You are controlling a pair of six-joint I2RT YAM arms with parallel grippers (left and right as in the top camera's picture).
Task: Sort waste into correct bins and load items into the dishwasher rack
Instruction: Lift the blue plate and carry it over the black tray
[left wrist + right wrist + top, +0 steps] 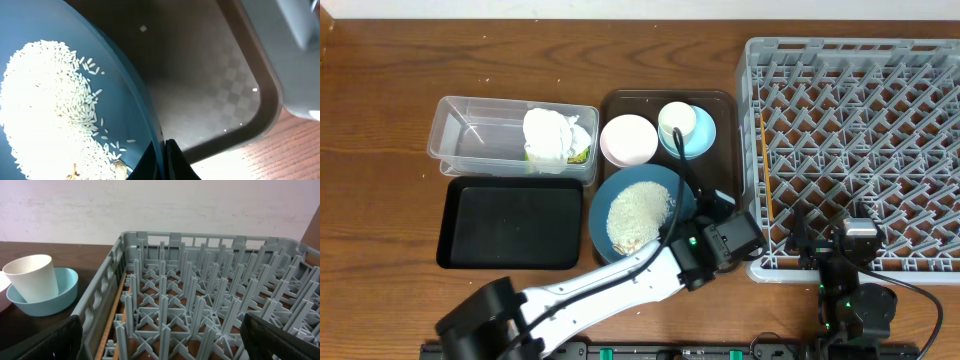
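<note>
The dark-blue plate (650, 190) holds a heap of white rice grains (638, 213) above the brown tray. My left gripper (712, 222) is shut on the plate's right rim (150, 120). The pinkish-white bowl (628, 139) and the cream cup (677, 122) in the light-blue dish (702, 134) sit behind it. Crumpled napkins (555, 133) and a yellow-green wrapper (579, 155) lie in the clear tub (470, 135). The black tray (510, 222) is bare. Chopsticks (764, 165) lie along the grey rack's (860, 130) left wall. My right gripper (840, 240) is open above the rack's front edge.
The brown serving tray (725, 165) lies between the tub and the rack. Its raised rim (270, 100) is close to the plate's right side. The rack's pegs (200, 295) stand between my right fingers. Wooden table shows all around.
</note>
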